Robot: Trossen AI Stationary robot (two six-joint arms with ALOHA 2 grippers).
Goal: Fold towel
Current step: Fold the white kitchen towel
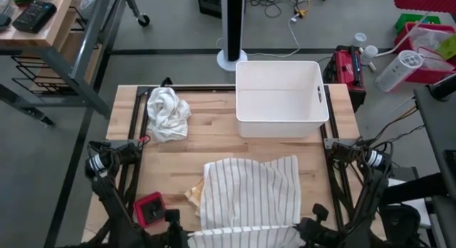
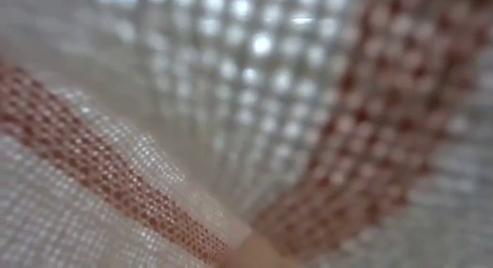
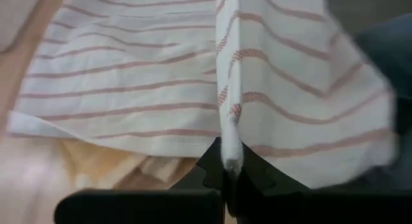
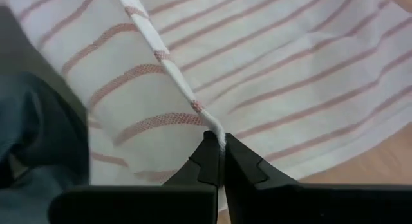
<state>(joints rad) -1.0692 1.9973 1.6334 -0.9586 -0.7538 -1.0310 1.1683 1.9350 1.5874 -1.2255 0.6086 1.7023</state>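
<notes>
From above, my left gripper (image 1: 187, 236) and right gripper (image 1: 301, 231) pinch the striped towel (image 1: 249, 191) at its near corners, the rest spread on the counter (image 1: 214, 145) ahead, ready for folding. The low view shows only blurred weave, probably draped towel. Each wrist view shows the hem clamped, arms raised and level.

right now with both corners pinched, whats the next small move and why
Probably carry both corners forward together toward the white bin. The left gripper and right gripper are each shut on the near hem of the striped towel, which lies mostly flat and unfolded, so laying that hem over the far edge would halve it.
</notes>
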